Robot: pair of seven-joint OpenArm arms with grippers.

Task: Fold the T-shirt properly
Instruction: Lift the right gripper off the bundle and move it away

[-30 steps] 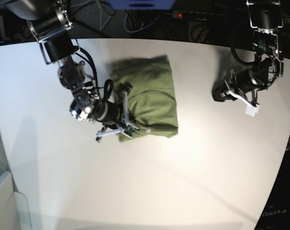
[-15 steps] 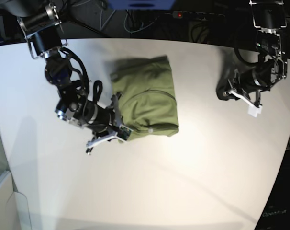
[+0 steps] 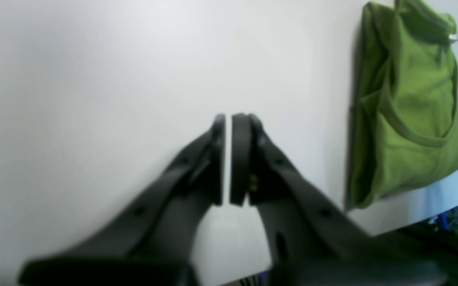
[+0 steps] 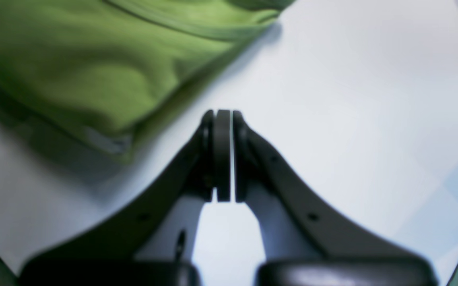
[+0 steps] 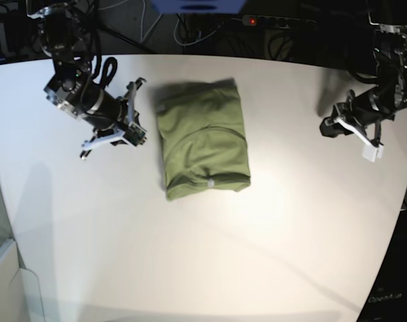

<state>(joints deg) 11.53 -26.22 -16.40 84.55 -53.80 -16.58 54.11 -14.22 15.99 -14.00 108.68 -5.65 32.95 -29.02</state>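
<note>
Clearly folded, the T-shirt [image 5: 202, 138] blurs past both closed, empty claws: left [image 3: 228, 159], right [image 4: 224, 155].

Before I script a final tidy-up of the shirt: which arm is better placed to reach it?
Probably the right: its fingers sit shut just beside the shirt, while the left arm's are far across the table.

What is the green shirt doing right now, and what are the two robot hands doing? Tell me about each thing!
T-shirt: folded into a neat rectangle, lying flat on the table, nothing touching it.
Right tool: shut, holding nothing, beside the shirt's edge above bare table.
Left tool: shut, holding nothing, well away from the shirt.
Table: white, carrying only the shirt.
</note>
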